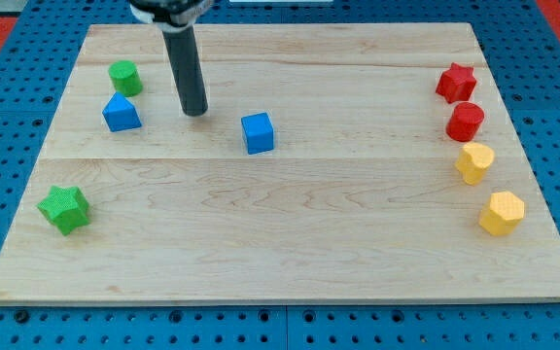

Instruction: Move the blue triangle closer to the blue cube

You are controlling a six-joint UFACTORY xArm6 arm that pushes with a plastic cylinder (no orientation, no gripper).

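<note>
Camera view gives us the whole pale wooden board (290, 243), and my tip (195, 113) sits at the end of the straight dark rod, in the open lane between the small blue triangle block (122, 114) on the view's left and the blue cube (258, 132) on the view's right, touching neither. There is no gripper here, nothing to open or close, and the rod has hold of nothing. The blue triangle rests near the left edge, just below the green cylinder (124, 77), well apart from the cube. By my reading the approach step is in hand and the push has not started: the tip is on the wrong side of the triangle. The next move calls for swinging round to the triangle's far left face, clear of the green cylinder, then driving rightward and slightly down toward the cube. The green star (64, 209), red blocks (460, 102) and yellow blocks (489, 190) lie out of the way.
</note>
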